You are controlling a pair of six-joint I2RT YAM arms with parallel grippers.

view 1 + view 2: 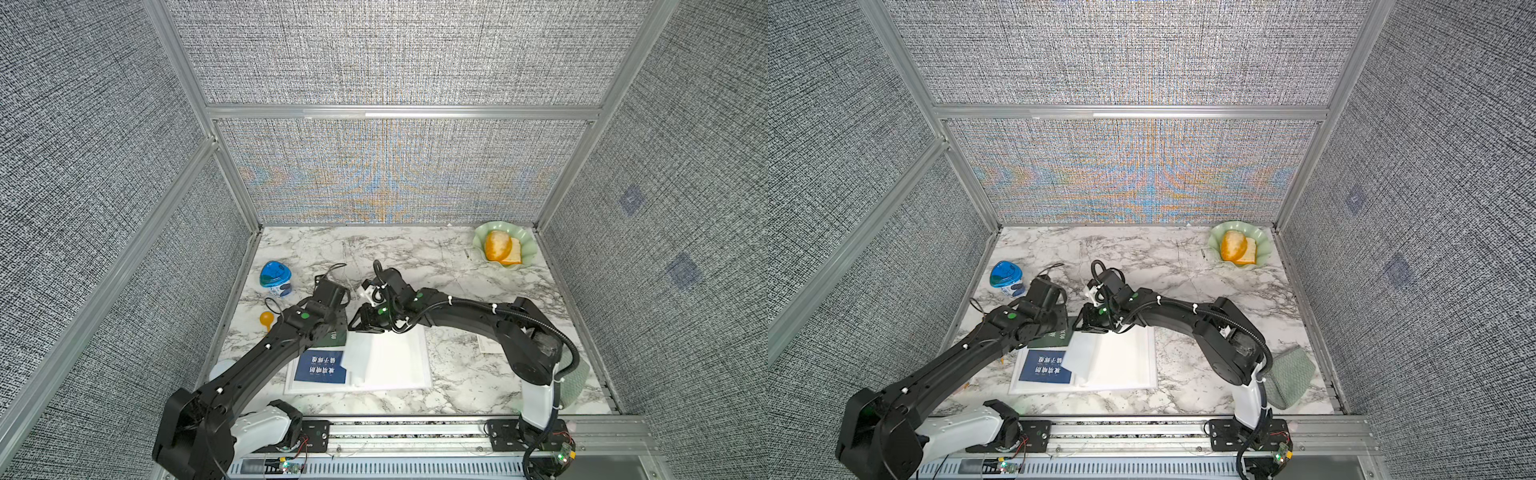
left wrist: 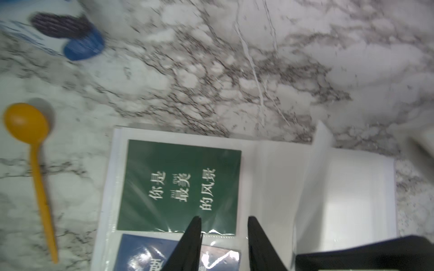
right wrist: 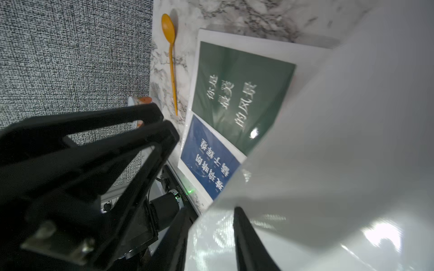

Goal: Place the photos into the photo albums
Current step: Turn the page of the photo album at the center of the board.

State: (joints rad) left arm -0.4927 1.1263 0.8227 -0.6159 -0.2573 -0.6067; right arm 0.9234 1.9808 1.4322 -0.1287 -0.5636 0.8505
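Observation:
The photo album lies open at the front middle of the table. Its left page holds two photos in clear sleeves, a green one and a blue one. One white leaf stands lifted over the middle. My right gripper is at the album's far edge, jaws apart, with that leaf running between its fingers. My left gripper hovers open above the seam between the green and blue photos, holding nothing. A pale card shows partly under the right arm.
A blue-lidded tub and an orange spoon lie left of the album. A green bowl with food sits in the far right corner. A green cloth lies front right. Fabric walls close in three sides.

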